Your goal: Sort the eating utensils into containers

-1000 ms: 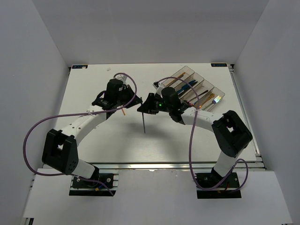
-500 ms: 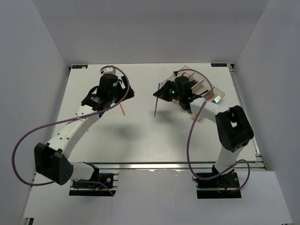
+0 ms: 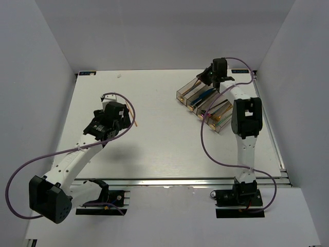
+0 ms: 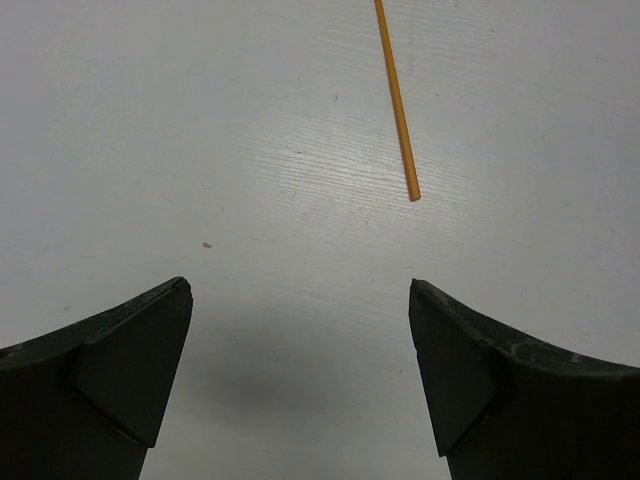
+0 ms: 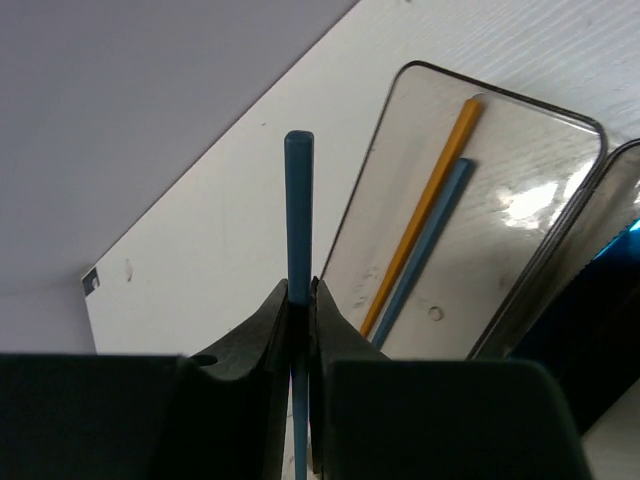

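a: where is the left gripper [image 4: 300, 298]?

b: over the left half of the worktop [image 4: 150, 120], jaws spread wide with nothing between them. a loose orange chopstick [image 4: 397, 100] lies flat on the bare surface ahead of the fingertips – apart from them, not touching.

a: and the right gripper [image 5: 300, 290]?

b: up by the far right corner, over the containers [image 3: 180, 95]. it is clamped tight on a blue chopstick [image 5: 298, 200], which sticks out straight past the fingertips.

a: anything in the bins?

b: the end compartment [image 5: 520, 200], the one nearest the far edge, holds a second orange chopstick [image 5: 430, 205] and a second blue chopstick [image 5: 425, 245], lying side by side along its length. the other compartments show blue and gold-toned pieces from above – too small to tell which utensil is which.
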`<state>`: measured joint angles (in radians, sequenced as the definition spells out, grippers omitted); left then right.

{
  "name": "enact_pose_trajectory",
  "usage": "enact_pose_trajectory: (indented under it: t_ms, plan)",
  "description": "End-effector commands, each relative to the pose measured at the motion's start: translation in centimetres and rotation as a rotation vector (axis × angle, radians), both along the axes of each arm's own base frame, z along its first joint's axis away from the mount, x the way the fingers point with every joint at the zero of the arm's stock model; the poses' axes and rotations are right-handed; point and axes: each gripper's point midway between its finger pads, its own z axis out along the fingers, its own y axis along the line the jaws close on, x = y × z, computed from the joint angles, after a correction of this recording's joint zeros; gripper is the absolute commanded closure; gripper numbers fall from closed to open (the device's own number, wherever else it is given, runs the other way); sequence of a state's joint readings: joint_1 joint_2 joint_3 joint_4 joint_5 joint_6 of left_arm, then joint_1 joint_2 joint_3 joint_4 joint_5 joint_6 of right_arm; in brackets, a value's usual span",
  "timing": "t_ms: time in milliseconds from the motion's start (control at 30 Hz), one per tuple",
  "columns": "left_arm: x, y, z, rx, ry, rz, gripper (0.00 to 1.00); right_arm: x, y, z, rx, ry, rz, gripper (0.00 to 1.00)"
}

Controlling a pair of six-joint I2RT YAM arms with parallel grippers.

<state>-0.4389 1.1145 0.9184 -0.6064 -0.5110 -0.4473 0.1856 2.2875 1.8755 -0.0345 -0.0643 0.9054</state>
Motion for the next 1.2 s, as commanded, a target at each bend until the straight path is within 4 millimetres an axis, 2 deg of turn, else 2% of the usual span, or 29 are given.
enact_pose_trajectory:
  t_ms: [0, 133, 167, 333, 433, 467, 567, 633, 667, 700, 733, 767, 800, 833, 900, 1000, 1033, 1100, 1133, 1167]
  plan:
    - [0.3, 0.3, 0.9, 0.02, -0.032, 0.003, 0.02, 1.1, -0.4, 0.5, -0.022, -0.009, -0.043, 1.0]
    - [0.1, -0.2, 0.1, 0.003, -0.013, -0.024, 0.02, 2.0, -0.6, -0.1, -0.008, -0.023, -0.07, 1.0]
    - [0.1, -0.4, 0.1, -0.003, -0.01, -0.03, 0.02, 2.3, -1.0, -0.9, -0.023, -0.017, -0.094, 1.0]
    - [0.1, -0.5, -0.1, -0.007, -0.005, -0.037, 0.02, 3.1, -1.0, -1.1, -0.028, -0.034, -0.1, 1.0]
    - [0.1, -0.6, -0.1, -0.009, -0.004, -0.041, 0.02, 2.9, -1.1, -1.9, -0.041, -0.021, -0.104, 0.83]
    - [0.0, -0.6, -0.1, -0.008, -0.002, -0.041, 0.02, 2.8, -1.1, -1.9, -0.041, -0.021, -0.1, 0.73]
    - [0.0, -0.6, -0.1, -0.011, -0.005, -0.043, 0.02, 2.2, -0.7, -2.1, -0.041, -0.014, -0.076, 0.58]
    - [0.0, -0.7, 0.0, -0.015, -0.009, -0.045, 0.02, 2.7, -0.3, -0.4, -0.033, -0.065, -0.052, 0.53]
    - [0.0, -0.7, 0.0, -0.016, -0.008, -0.046, 0.02, 2.7, -0.3, -0.2, -0.039, -0.063, -0.049, 0.47]
    - [0.0, -0.7, 0.0, -0.016, -0.008, -0.046, 0.02, 2.7, -0.2, 0.2, -0.043, -0.07, -0.045, 0.45]
    - [0.0, -0.6, 0.1, -0.015, -0.01, -0.045, 0.02, 2.6, -0.4, 1.4, -0.05, -0.092, -0.048, 0.43]
    - [-0.1, -0.7, 0.1, -0.016, -0.009, -0.046, 0.02, 2.3, -0.6, 1.4, -0.056, -0.088, -0.051, 0.38]
    - [-0.1, -0.6, 0.1, -0.018, -0.011, -0.043, 0.02, 2.2, -0.7, 1.7, -0.054, -0.09, -0.053, 0.38]
    - [-0.1, -0.6, 0.1, -0.019, -0.013, -0.043, 0.02, 1.9, -0.8, 3.0, -0.053, -0.11, -0.056, 0.37]
    - [0.0, -0.6, 0.4, -0.024, -0.021, -0.037, 0.02, 1.4, -0.9, 3.5, -0.056, -0.116, -0.057, 0.37]
    - [0.2, -0.8, 0.5, -0.048, -0.025, -0.017, 0.02, 0.3, -1.0, 5.7, -0.063, -0.152, -0.042, 0.34]
    - [0.5, -1.0, 0.8, -0.063, -0.032, -0.01, 0.02, -0.2, -0.8, 7.5, -0.062, -0.181, -0.027, 0.33]
    - [1.0, -1.5, 0.4, -0.099, -0.018, 0.028, 0.02, -1.4, -0.2, 8.5, -0.113, -0.202, 0.008, 0.3]
    - [1.5, -1.7, 0.6, -0.114, -0.025, 0.042, 0.02, -2.3, -0.4, 10.4, -0.153, -0.222, -0.002, 0.19]
    - [1.9, -1.8, -0.3, -0.112, -0.005, 0.065, 0.02, -3.1, -0.6, 10.8, -0.238, -0.231, 0.015, 0.12]
